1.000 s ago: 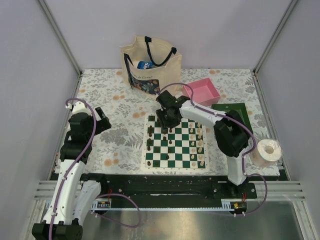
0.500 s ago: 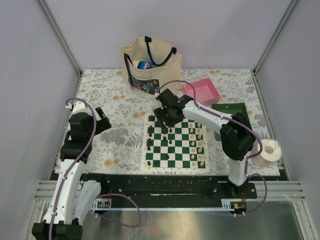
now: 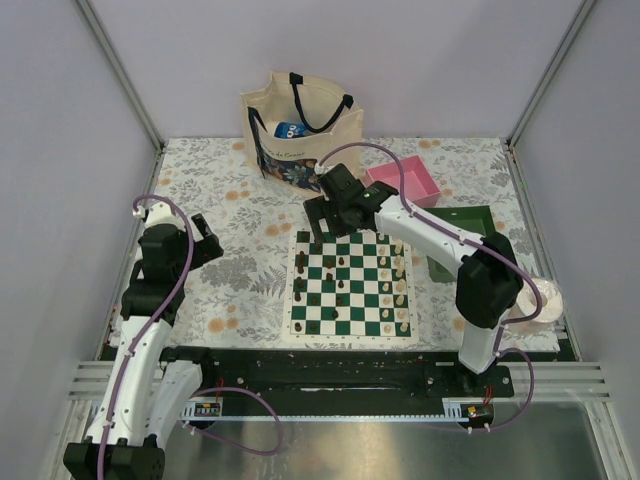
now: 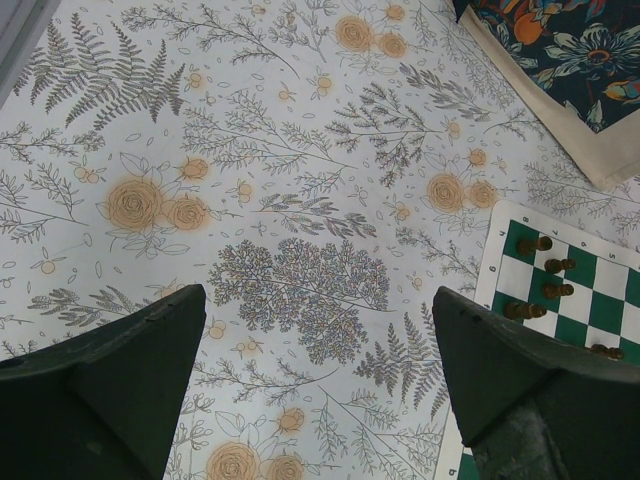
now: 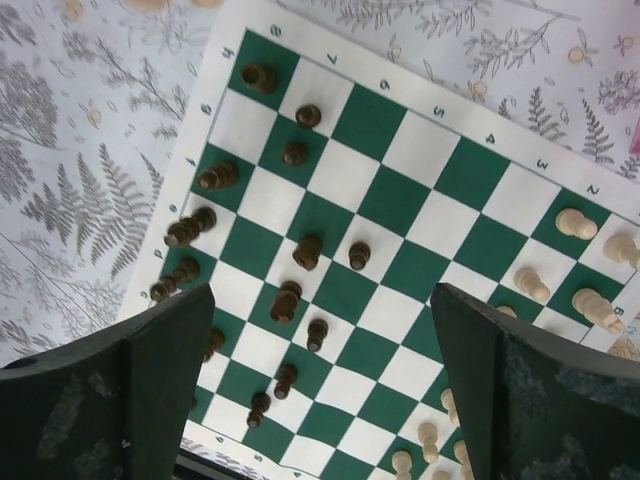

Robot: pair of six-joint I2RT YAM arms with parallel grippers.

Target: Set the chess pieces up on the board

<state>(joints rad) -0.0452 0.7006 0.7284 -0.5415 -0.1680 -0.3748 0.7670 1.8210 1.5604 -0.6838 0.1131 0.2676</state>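
Note:
The board lies in the middle of the table, green and white with a white border. Dark chess pieces stand on its left columns, and cream chess pieces stand along its right side. My right gripper hangs open over the board's far-left corner with nothing between its fingers. In the right wrist view the right gripper is above dark pieces, with cream pieces to the right. My left gripper is open and empty over the tablecloth, left of the board.
A cream tote bag stands behind the board; its edge shows in the left wrist view. A pink tray and a green tray sit at the back right. A paper roll is at the right edge.
My right gripper has opened wide and pulled up and back from the board's far-left squares toward the far edge. The left arm has not moved.

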